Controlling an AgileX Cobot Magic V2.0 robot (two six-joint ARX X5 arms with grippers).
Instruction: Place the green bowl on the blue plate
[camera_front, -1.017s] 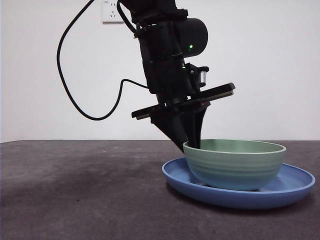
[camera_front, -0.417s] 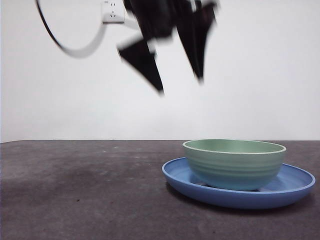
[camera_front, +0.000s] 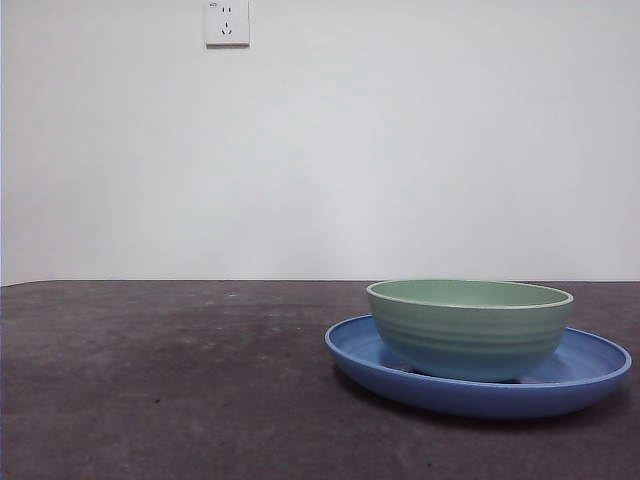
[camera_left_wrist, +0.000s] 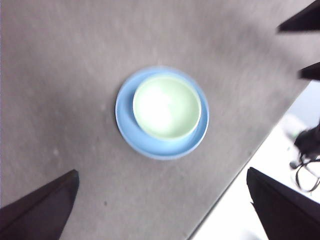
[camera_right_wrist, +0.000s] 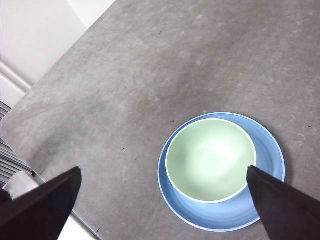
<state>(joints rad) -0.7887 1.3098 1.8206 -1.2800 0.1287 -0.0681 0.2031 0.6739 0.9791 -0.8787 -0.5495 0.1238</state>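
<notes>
The green bowl (camera_front: 468, 328) stands upright in the blue plate (camera_front: 590, 370) at the right of the front view. Both arms are out of the front view. The left wrist view looks down from high above on the bowl (camera_left_wrist: 166, 107) in the plate (camera_left_wrist: 125, 125); my left gripper (camera_left_wrist: 162, 212) is open and empty, far above them. The right wrist view shows the bowl (camera_right_wrist: 210, 160) in the plate (camera_right_wrist: 267, 200) from above; my right gripper (camera_right_wrist: 165, 210) is open and empty, well above the table.
The dark grey table (camera_front: 160, 380) stretches left of the plate. A white wall socket (camera_front: 227, 22) is on the back wall. The table's edge (camera_right_wrist: 45, 80) and another edge (camera_left_wrist: 240, 170) show in the wrist views, with cables (camera_left_wrist: 305, 165) beyond.
The gripper that stood at the bowl's rim let go, rose up and left the front view. The bowl and plate have not moved.
</notes>
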